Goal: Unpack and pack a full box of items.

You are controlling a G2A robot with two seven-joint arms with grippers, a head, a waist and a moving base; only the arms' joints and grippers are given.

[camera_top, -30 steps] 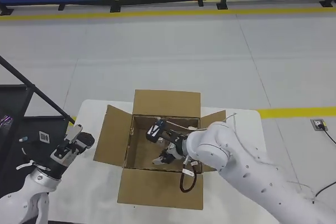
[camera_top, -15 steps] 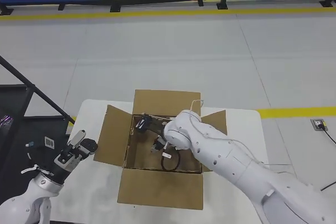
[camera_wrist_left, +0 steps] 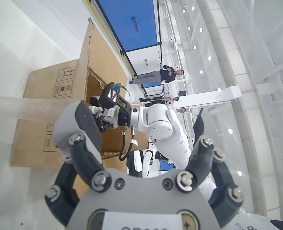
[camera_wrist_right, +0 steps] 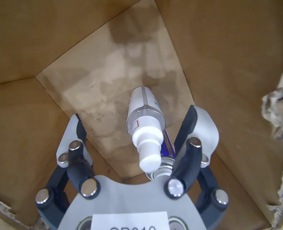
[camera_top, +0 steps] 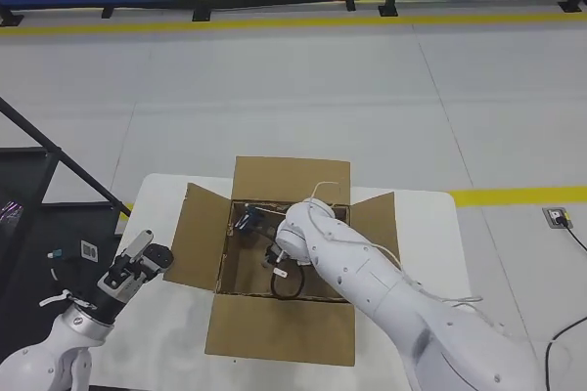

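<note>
Cardboard box (camera_top: pixel 292 181): flaps open, on white counter (camera_top: pixel 161 323). White spray bottle (camera_wrist_right: pixel 143 111): inside box, between the spread, released right hand (camera_wrist_right: pixel 134 116). Left hand (camera_wrist_left: pixel 141 113): released, left of box.

Floor of the box (camera_top: pixel 292 181) partly under the right arm (camera_top: pixel 372 279); blue-labelled item (camera_wrist_right: pixel 167 144) mostly behind the white spray bottle (camera_wrist_right: pixel 145 118).

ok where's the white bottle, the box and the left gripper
white bottle (camera_wrist_right: pixel 142 101), right wrist view, on its body
box (camera_top: pixel 292 179), top view, on its far flap
left gripper (camera_wrist_left: pixel 141 111), left wrist view, midway between its fingertips
</note>
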